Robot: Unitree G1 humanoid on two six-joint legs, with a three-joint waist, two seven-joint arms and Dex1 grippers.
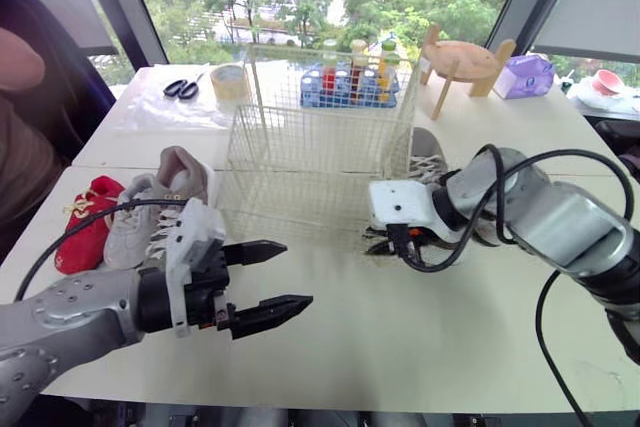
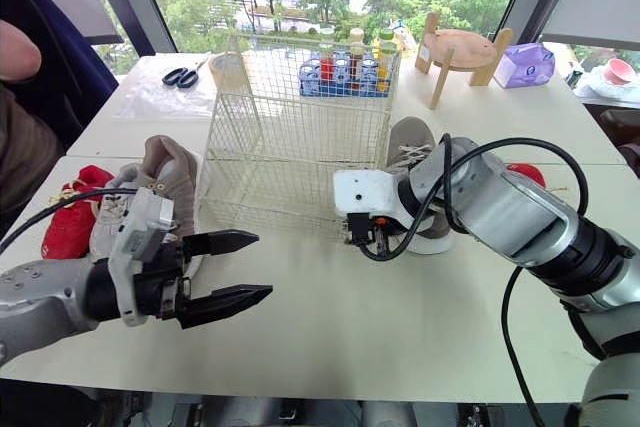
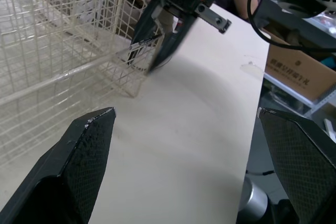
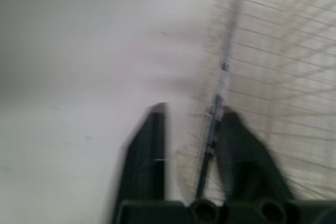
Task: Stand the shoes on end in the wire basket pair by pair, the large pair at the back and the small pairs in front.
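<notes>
- Mid-worktop, basket point(image 1: 320, 127) stands empty; right claw point(image 4: 193, 109) narrowly apart astride its front-corner wire, seemingly positioning it.
- Left claw point(image 1: 297, 272) spread; shoes point(image 1: 150, 212) at left edge.
- Next: grip large shoe point(image 2: 410, 147) first.

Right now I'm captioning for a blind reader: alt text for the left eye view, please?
An empty wire basket stands mid-table; the left gripper hangs open front-left of it, and the right gripper is at its front right corner. Pale sneakers and a red shoe lie to its left.
</notes>
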